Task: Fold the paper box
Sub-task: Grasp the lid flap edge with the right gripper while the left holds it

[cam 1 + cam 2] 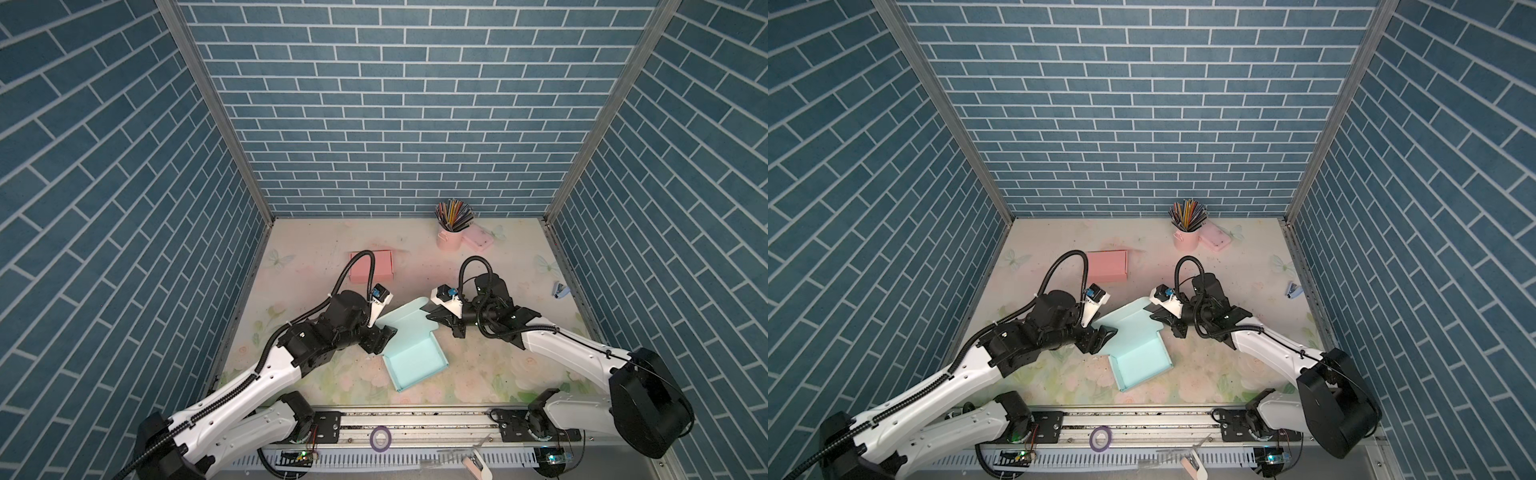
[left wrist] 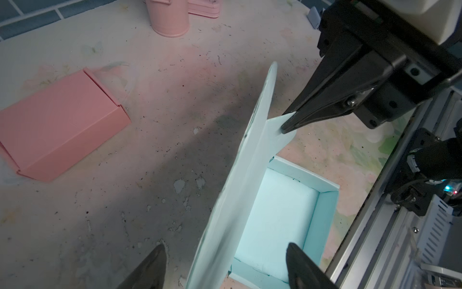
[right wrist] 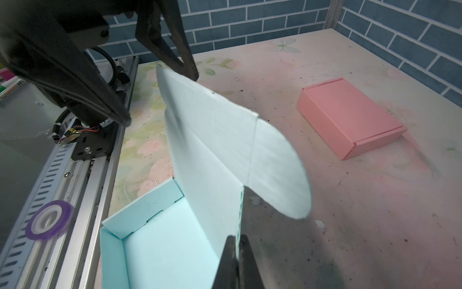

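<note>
The paper box (image 1: 415,365) (image 1: 1138,365) is teal and lies mid-table; its tray is formed and open at the top. Its lid (image 1: 405,318) (image 2: 240,175) (image 3: 212,130) stands raised behind the tray. My right gripper (image 1: 430,313) (image 1: 1152,311) (image 3: 237,237) is shut on the lid's right side edge, beside the rounded flap (image 3: 280,170). At the lid's left edge my left gripper (image 1: 380,340) (image 1: 1102,338) (image 2: 225,247) is open, one finger on each side of the sheet without pinching it.
A closed pink box (image 1: 371,266) (image 2: 62,125) (image 3: 350,117) lies behind the left arm. A pink cup of pencils (image 1: 449,237) and a pink case (image 1: 478,239) stand at the back. A blue stapler (image 1: 559,289) is far right. A purple tape ring (image 1: 380,437) sits on the front rail.
</note>
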`<state>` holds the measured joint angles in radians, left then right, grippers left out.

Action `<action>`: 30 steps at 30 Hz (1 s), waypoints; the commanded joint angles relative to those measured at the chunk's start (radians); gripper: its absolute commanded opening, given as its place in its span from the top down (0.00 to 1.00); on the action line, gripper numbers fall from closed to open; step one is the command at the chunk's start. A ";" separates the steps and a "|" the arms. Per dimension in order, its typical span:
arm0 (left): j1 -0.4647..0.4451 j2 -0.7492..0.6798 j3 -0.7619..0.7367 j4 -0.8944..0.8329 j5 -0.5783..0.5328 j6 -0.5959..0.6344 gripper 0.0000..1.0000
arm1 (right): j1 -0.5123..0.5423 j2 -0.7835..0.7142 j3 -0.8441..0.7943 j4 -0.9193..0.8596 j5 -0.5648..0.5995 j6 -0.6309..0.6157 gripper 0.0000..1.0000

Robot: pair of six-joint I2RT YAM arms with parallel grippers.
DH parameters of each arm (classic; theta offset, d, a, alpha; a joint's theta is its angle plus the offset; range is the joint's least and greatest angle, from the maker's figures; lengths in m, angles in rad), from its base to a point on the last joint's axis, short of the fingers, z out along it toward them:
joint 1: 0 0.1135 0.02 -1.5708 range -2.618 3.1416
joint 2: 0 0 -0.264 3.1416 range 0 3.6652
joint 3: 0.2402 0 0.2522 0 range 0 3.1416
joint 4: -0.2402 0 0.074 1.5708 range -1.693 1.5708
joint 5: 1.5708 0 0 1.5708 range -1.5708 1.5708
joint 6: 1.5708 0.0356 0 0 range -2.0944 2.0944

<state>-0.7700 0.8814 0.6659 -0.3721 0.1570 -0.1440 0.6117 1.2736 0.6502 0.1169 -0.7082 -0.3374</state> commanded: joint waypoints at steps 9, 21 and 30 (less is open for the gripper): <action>0.090 -0.103 -0.261 0.455 0.071 -0.134 0.23 | -0.097 -0.027 -0.057 0.079 -0.007 0.012 1.00; 0.113 -0.036 -0.363 0.621 0.233 -0.155 0.32 | -0.112 -0.029 -0.066 0.104 0.021 0.026 1.00; 0.109 -0.130 -0.406 0.505 0.189 -0.160 0.45 | -0.112 -0.046 -0.077 0.118 0.053 0.034 1.00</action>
<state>-0.6598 0.7849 0.2771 0.1673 0.3607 -0.2962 0.5034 1.2469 0.5858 0.2108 -0.6693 -0.3111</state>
